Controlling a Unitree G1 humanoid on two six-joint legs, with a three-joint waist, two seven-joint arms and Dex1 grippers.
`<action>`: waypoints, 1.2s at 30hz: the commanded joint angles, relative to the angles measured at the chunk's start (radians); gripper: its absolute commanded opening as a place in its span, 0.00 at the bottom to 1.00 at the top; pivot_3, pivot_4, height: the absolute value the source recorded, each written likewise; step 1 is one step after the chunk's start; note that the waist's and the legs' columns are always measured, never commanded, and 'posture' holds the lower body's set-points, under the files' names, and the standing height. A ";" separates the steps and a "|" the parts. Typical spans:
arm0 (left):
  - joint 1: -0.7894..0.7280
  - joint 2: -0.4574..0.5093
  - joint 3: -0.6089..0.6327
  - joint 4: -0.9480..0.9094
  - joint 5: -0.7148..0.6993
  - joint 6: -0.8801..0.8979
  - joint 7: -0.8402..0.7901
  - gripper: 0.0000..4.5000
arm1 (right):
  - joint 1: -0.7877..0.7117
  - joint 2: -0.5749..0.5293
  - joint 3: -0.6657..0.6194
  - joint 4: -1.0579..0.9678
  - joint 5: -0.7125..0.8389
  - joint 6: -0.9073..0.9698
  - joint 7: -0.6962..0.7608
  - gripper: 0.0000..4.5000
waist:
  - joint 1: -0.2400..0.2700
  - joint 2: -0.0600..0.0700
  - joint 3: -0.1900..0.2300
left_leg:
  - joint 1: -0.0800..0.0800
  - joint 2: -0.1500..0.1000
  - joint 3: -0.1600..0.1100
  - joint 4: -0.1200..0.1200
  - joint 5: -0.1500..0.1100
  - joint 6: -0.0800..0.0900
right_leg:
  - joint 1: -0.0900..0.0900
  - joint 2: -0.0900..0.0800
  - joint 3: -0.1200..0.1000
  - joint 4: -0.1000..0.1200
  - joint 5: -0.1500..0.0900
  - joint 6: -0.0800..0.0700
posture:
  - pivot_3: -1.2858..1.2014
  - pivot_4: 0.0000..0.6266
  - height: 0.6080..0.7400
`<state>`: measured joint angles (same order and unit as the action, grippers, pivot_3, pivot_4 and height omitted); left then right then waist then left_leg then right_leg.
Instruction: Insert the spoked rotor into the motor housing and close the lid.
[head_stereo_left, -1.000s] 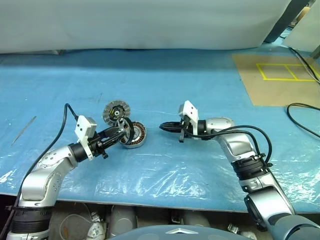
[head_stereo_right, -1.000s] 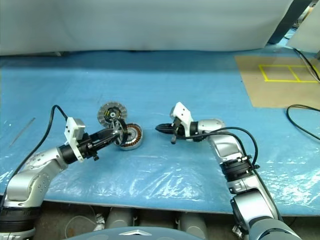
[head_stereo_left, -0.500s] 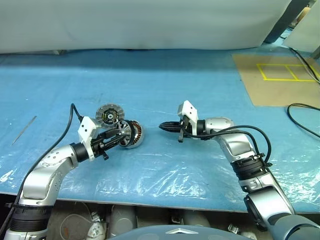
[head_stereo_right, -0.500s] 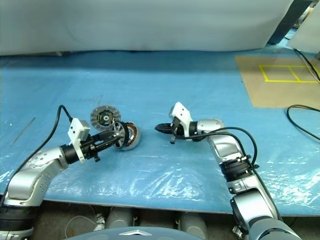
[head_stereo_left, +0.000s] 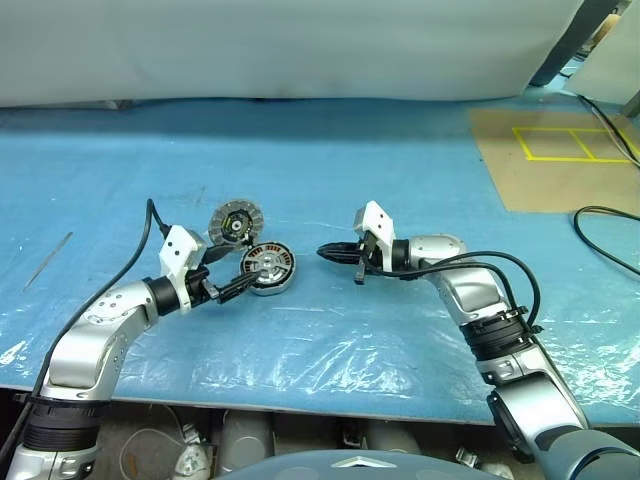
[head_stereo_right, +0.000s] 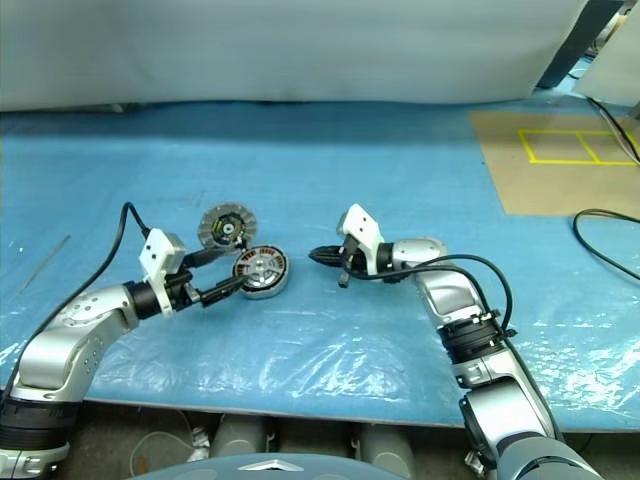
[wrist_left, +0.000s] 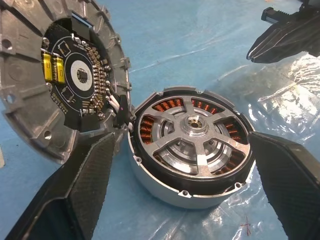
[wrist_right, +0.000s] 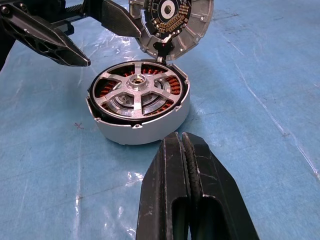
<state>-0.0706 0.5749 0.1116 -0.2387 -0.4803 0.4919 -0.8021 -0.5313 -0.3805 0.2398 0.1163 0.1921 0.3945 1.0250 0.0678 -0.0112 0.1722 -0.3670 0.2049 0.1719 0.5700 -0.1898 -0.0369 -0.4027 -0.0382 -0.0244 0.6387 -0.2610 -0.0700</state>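
Note:
The silver motor housing (head_stereo_left: 267, 270) lies on the blue sheet, its copper windings showing around the spoked rotor (wrist_left: 193, 140), which sits flat inside it. The lid (head_stereo_left: 235, 221) stands tilted against the housing's far left edge, its black centre and yellow marks facing me. My left gripper (head_stereo_left: 230, 273) is open just left of the housing; in the left wrist view its fingers (wrist_left: 85, 185) flank the housing without touching it. My right gripper (head_stereo_left: 323, 253) hovers shut and empty a short way to the right of the housing, pointing at it.
A thin grey stick (head_stereo_left: 47, 260) lies at the far left of the sheet. A brown board with yellow tape lines (head_stereo_left: 560, 150) sits at the back right, and a black cable (head_stereo_left: 605, 235) runs beside it. Crinkled clear plastic covers the table's front.
My left gripper has opened and let go of the rotor, which it held tilted at the housing's mouth; the rotor now lies flat inside. The right arm has kept still.

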 joint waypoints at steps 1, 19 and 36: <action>-0.005 -0.023 0.027 -0.041 -0.063 0.008 -0.006 0.85 | -0.017 0.010 0.004 -0.006 0.000 -0.028 -0.003 0.00 | 0.000 0.000 0.000 | 0.000 0.000 0.000 0.000 0.000 0.000 | 0.000 0.000 0.000 0.000 0.000 0.000 | 0.52 0.24 1.00; -0.114 -0.193 -0.110 0.063 0.086 -0.117 0.142 0.00 | -0.029 0.030 0.008 0.020 -0.013 -0.067 -0.023 0.00 | 0.001 0.000 0.000 | -0.001 0.000 0.000 0.003 0.000 0.000 | 0.001 0.000 0.000 0.000 0.000 0.000 | 0.52 0.24 1.00; -0.058 -0.191 -0.044 0.034 0.058 -0.124 0.181 0.00 | -0.038 0.049 0.014 0.037 -0.026 -0.084 -0.030 0.00 | -0.026 0.004 -0.002 | 0.001 0.000 -0.002 0.002 0.000 0.000 | 0.002 0.000 0.000 0.001 -0.002 -0.003 | 0.52 0.24 1.00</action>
<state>-0.1147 0.3862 0.0239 -0.1821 -0.3848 0.3964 -0.6184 -0.5417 -0.3358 0.2573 0.1616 0.1597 0.3317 0.9965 0.0422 -0.0076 0.1702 -0.3668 0.2047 0.1696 0.5725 -0.1897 -0.0365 -0.4008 -0.0379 -0.0244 0.6393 -0.2626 -0.0727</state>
